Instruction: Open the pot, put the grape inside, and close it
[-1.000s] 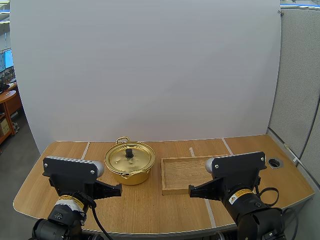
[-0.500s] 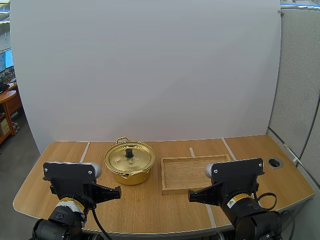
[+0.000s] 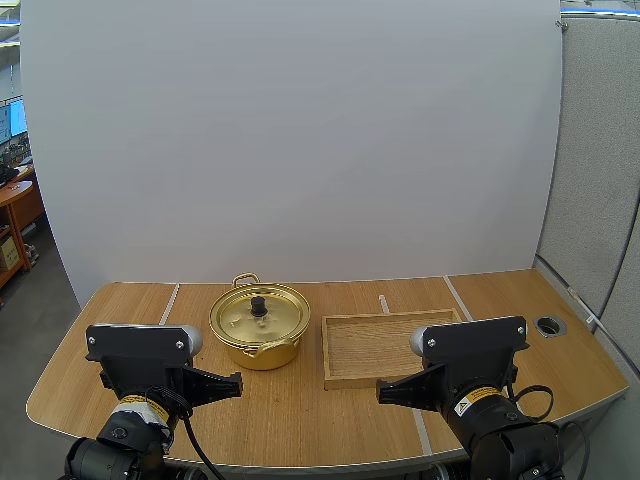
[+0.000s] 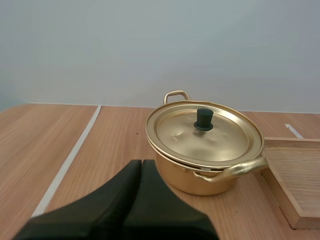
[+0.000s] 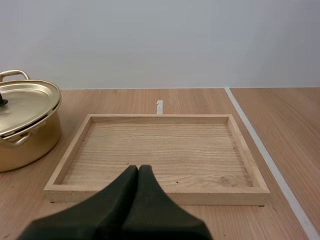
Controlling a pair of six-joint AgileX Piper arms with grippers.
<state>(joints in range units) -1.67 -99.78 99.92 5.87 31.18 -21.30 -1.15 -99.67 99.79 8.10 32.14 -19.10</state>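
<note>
The gold pot [image 3: 258,340] is set on the table [image 3: 300,412] with its lid [image 3: 259,314] seated, just beside the wooden tray [image 3: 385,347]. The left gripper [image 3: 237,381] is held short of the pot and the right gripper [image 3: 381,388] short of the tray. The fingers of each are pressed together on nothing.

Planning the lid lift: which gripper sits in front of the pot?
The left gripper: it points at the pot, while the right gripper points at the wooden tray.

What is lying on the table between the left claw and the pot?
Nothing. In the left wrist view, a short stretch of bare table separates the shut left claw from the pot, whose lid is on.
</note>
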